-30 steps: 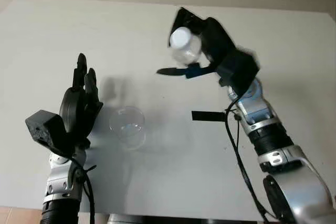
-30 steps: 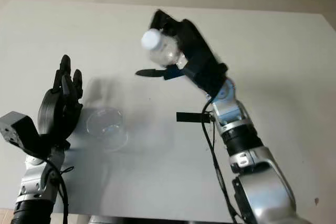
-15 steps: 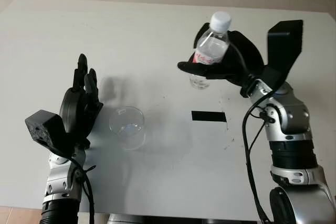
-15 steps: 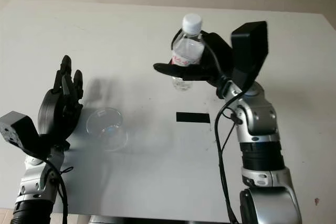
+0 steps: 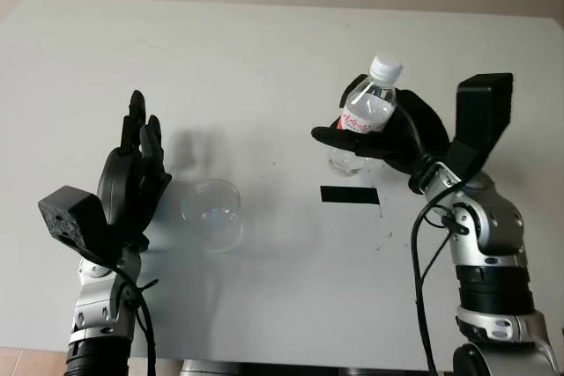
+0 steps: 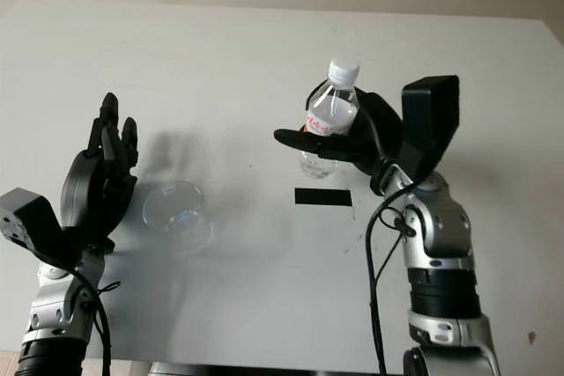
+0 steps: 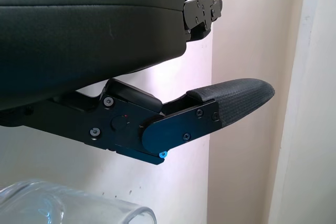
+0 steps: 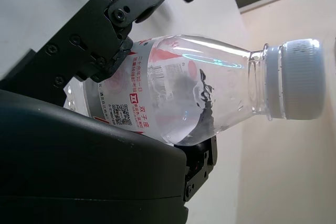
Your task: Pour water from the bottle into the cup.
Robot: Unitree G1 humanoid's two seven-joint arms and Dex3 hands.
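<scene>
- The left hand is held up at the near left of the table, open and holding nothing, just beside the cup.
- The cup is a clear tumbler standing upright on the table, close to the palm of that hand. I cannot tell whether there is any water in it.
- A short black strip lies flat on the table just below the bottle. It looks too low to get in anyone's way.
- The right hand has its fingers wrapped round the label of the bottle, which is upright, to the right of the cup and well apart from it.
- The bottle's white cap looks to be on the neck, so I doubt water could come out as things stand.
- To pour well, I would carry the bottle across until its mouth is over the cup's rim and then tip it slowly. The left hand could steady the light cup.
- Nothing else stands on the path between them.
</scene>
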